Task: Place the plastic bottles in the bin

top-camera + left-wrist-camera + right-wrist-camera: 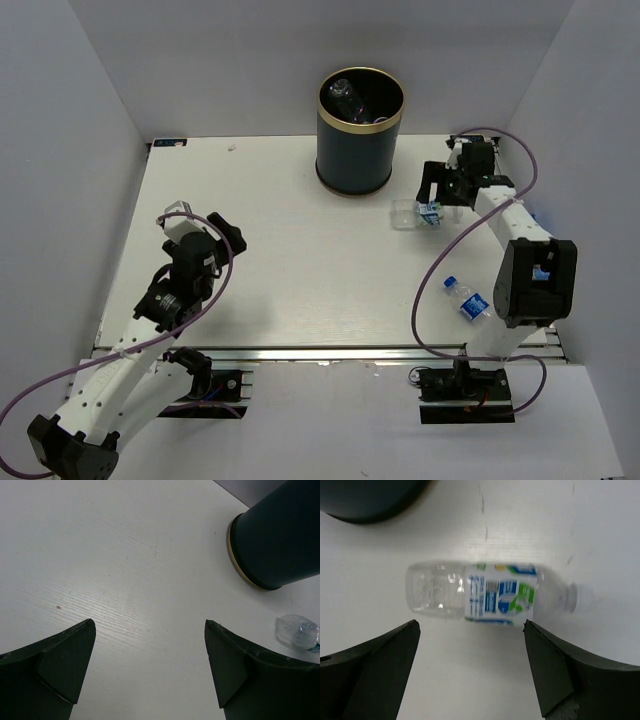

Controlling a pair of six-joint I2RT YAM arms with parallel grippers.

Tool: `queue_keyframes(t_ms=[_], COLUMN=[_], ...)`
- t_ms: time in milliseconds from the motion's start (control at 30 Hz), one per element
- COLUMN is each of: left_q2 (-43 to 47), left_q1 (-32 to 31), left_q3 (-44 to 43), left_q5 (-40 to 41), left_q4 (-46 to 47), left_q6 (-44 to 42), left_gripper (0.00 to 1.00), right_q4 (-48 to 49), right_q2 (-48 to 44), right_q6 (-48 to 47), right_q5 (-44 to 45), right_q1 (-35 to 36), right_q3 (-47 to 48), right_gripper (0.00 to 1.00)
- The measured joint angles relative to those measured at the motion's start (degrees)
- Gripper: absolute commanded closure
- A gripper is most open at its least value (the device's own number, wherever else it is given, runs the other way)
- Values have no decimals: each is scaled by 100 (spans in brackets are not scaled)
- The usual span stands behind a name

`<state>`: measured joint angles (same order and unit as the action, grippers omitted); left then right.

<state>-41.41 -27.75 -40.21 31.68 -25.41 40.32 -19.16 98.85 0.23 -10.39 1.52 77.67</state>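
The navy bin (360, 135) with a gold rim stands at the back middle, with clear bottles lying inside it (345, 97). A clear bottle with a blue and green label (417, 213) lies on its side right of the bin; in the right wrist view (485, 596) it lies just beyond the open fingertips. My right gripper (440, 192) is open and empty over it. Another bottle with a blue cap (466, 299) lies near the right arm's base. My left gripper (205, 232) is open and empty at the left. The bin's base (280, 540) and a bottle (298, 631) show in the left wrist view.
White walls close in the table on the left, back and right. The right arm's purple cable (425, 300) loops over the table near the front right bottle. An aluminium rail (330, 355) runs along the front edge.
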Motion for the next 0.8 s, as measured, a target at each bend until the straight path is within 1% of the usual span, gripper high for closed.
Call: queue_keyframes(t_ms=[67, 133, 233, 300, 433, 567, 667, 800], left_q2=[0, -2, -44, -131, -289, -188, -39, 68], left_q1=[0, 0, 0, 0, 0, 0, 0, 0], left_q3=[0, 2, 7, 7, 7, 7, 7, 7], left_q5=[-4, -22, -101, -170, -264, -278, -256, -173], left_q4=[0, 13, 85, 129, 118, 98, 66, -55], left_q6=[13, 37, 76, 92, 116, 131, 129, 125], left_gripper=[2, 2, 2, 2, 2, 2, 2, 2], right_q4=[-155, -286, -48, 72, 389, 466, 535, 411], right_q2=[-317, -608, -1049, -1132, -651, -85, 140, 605], right_q6=[616, 1460, 2601, 3235, 4197, 4942, 5270, 5493], right_q5=[455, 944, 1467, 1727, 1976, 2162, 2315, 2514], right_q1=[103, 201, 291, 352, 501, 564, 564, 564], right_q3=[-417, -621, -977, -1113, -1117, -1119, -1102, -616], right_gripper=[11, 11, 11, 11, 11, 11, 11, 11])
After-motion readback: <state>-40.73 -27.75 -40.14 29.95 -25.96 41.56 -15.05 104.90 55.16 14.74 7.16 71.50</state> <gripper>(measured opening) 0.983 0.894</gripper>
